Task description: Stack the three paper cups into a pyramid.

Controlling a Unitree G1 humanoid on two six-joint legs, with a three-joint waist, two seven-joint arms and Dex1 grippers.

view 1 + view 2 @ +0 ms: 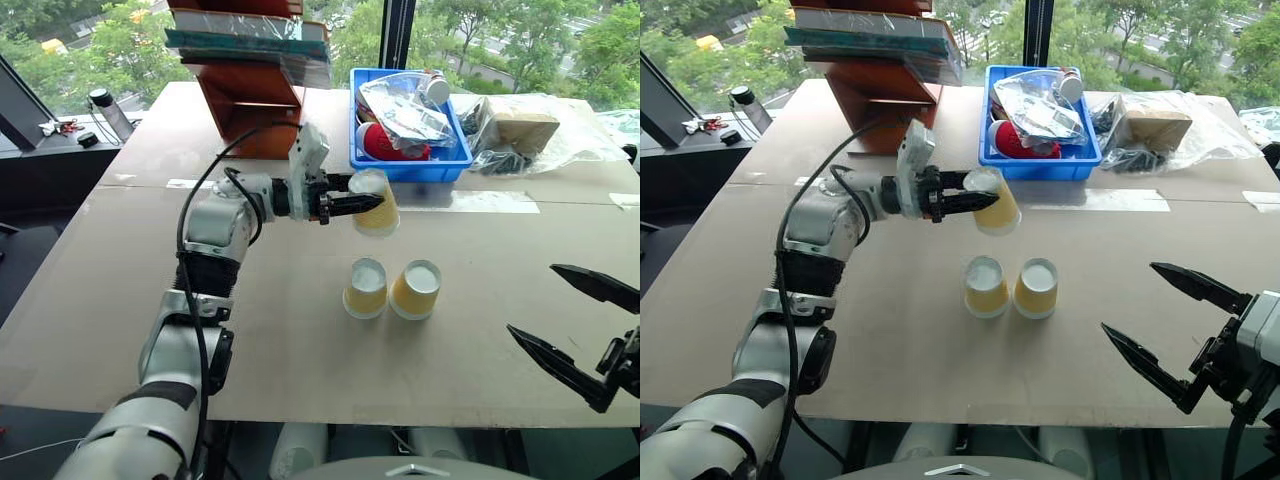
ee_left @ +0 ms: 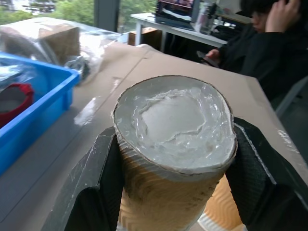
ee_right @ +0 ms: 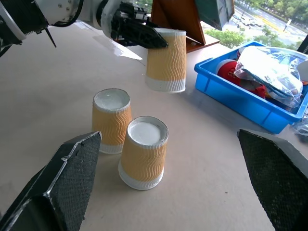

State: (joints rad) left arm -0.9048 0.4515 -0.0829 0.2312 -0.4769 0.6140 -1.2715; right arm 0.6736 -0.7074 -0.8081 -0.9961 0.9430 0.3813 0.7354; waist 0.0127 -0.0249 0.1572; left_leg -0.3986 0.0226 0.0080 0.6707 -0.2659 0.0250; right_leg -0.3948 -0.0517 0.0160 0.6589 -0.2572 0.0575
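1. The left gripper (image 1: 368,203) is clamped on an upside-down cup (image 1: 378,203), held clear of the worktop (image 1: 300,340) toward its far edge;
2. two cups (image 1: 365,288) (image 1: 416,289) stand touching mid-worktop; the right gripper (image 1: 575,330) gapes empty;
3. next: centre it over their seam.

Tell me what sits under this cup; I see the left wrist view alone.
Observer: The held cup hangs above the table, lifted clear of it in the left gripper.
Operator: Give me the other two.
Observer: Two cups stand upside down, side by side, nearer the robot than yours.
Operator: Report the right gripper.
Observer: The right gripper is open, off to the right of the pair, holding nothing.
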